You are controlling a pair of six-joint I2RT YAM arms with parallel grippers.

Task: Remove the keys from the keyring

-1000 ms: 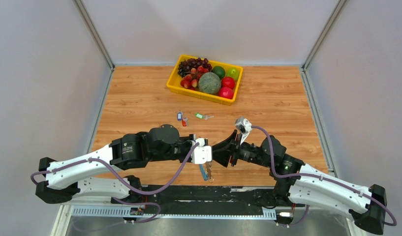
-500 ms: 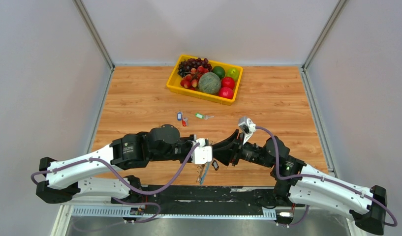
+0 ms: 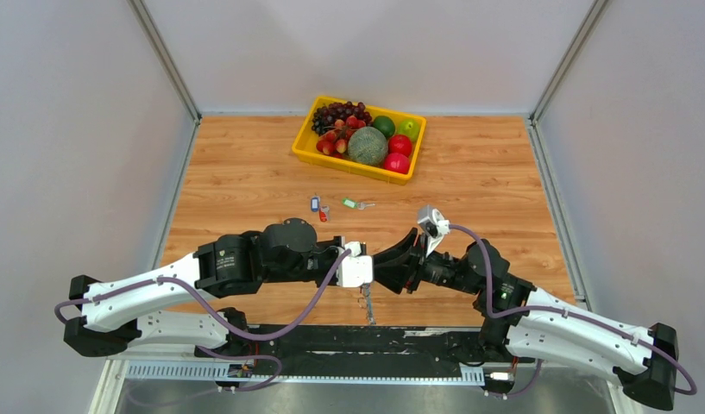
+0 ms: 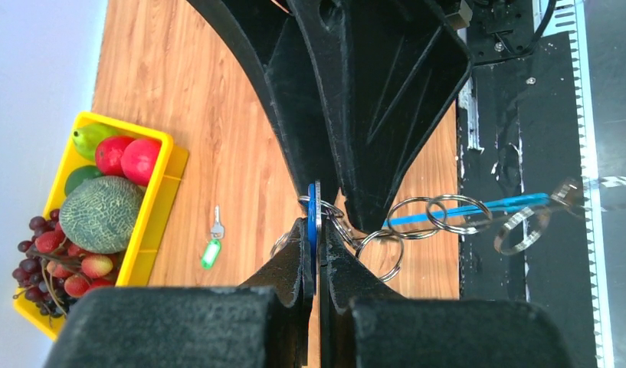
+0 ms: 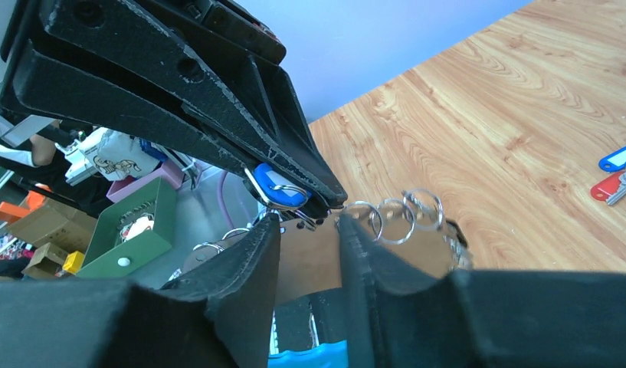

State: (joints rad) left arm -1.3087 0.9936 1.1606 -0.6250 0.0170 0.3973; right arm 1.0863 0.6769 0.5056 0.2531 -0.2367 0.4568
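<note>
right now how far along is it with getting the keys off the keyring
Done: a blue key, a red key and a green key lie loose on the table. In hand: the left gripper is shut on a second blue key on the keyring, the right gripper at the rings beside it. Left: freeing that one; whether more remain is unclear.

Wooden tabletop point(image 3: 236, 172), yellow fruit tray point(image 3: 344, 166) at 12 o'clock, blue key point(image 3: 314, 203) near centre, red key point(image 3: 324, 213) just beside it, green key point(image 3: 350, 203) at its 3 o'clock.
</note>
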